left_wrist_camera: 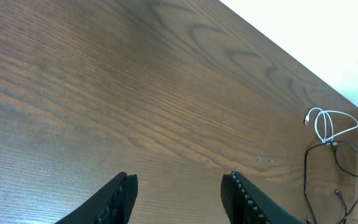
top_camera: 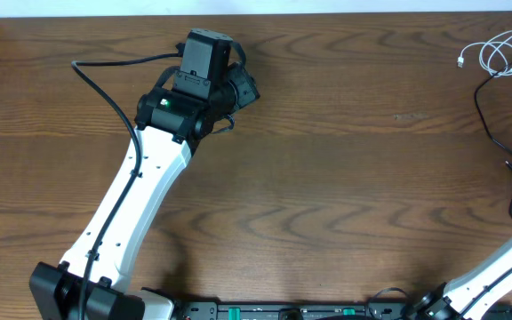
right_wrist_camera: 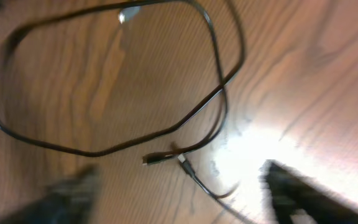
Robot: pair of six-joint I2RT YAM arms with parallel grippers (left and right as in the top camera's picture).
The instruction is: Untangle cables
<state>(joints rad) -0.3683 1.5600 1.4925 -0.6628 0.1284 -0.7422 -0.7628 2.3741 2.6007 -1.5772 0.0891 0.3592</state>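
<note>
The white cable (top_camera: 496, 53) lies coiled in small loops at the table's far right corner; it also shows in the left wrist view (left_wrist_camera: 328, 126). The black cable (top_camera: 496, 120) runs from beside it down the right edge, and shows in the left wrist view (left_wrist_camera: 328, 165). In the right wrist view the black cable (right_wrist_camera: 104, 146) forms a wide loop with two plug ends (right_wrist_camera: 166, 158) lying on the wood. My right gripper (right_wrist_camera: 179, 186) is open above those plug ends, blurred. My left gripper (left_wrist_camera: 179, 193) is open and empty over bare wood, far left of the cables.
The left arm (top_camera: 140, 196) stretches across the left half of the wooden table (top_camera: 345, 178). A thick black robot wire (top_camera: 105, 84) loops beside it. The right arm's base (top_camera: 496, 267) is at the lower right corner. A white wall edge (left_wrist_camera: 328, 43) lies beyond the table.
</note>
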